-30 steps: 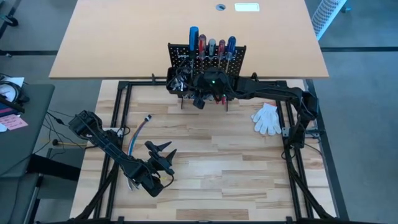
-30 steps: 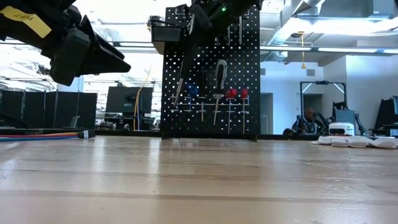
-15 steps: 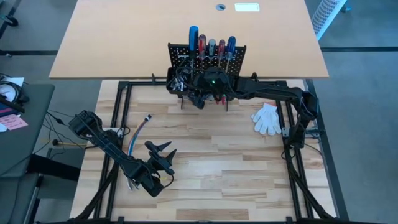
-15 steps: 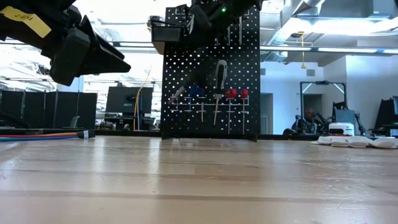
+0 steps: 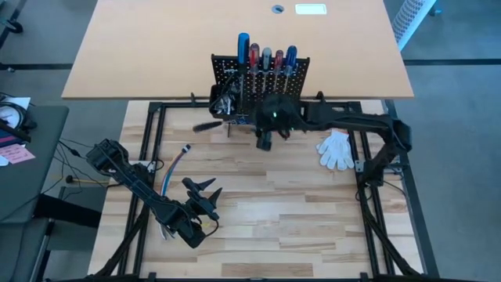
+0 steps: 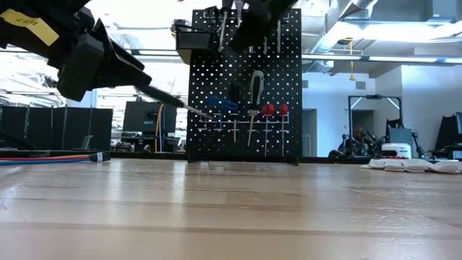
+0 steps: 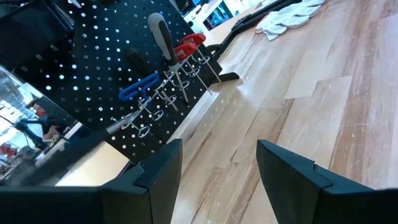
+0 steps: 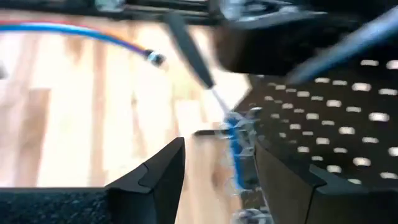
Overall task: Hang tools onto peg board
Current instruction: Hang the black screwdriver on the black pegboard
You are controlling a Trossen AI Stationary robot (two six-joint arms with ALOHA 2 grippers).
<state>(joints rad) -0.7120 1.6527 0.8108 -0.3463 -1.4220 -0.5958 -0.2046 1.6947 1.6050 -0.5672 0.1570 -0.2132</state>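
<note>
High view: the right end effector (image 5: 264,142) hovers just in front of the peg board (image 5: 227,64), its fingers parted with nothing between them.
Loose tool: a dark-handled screwdriver (image 5: 208,125) sticks out leftward from the board's foot; in the low view it juts out slanted, its tip at the lower pegs, so it looks only half seated.
Hung tools: screwdrivers (image 5: 266,58) stand upright in the top rail, handles up for easy reach; red-handled pliers (image 6: 274,108) and a blue-handled tool (image 6: 220,104) hang on the pegs.
Left end effector (image 5: 205,189): waits near the counter's (image 5: 282,204) front left, fingers apart and empty.
Off duty: white glove (image 5: 336,150) at right, cable bundle (image 5: 174,168) at left.
</note>
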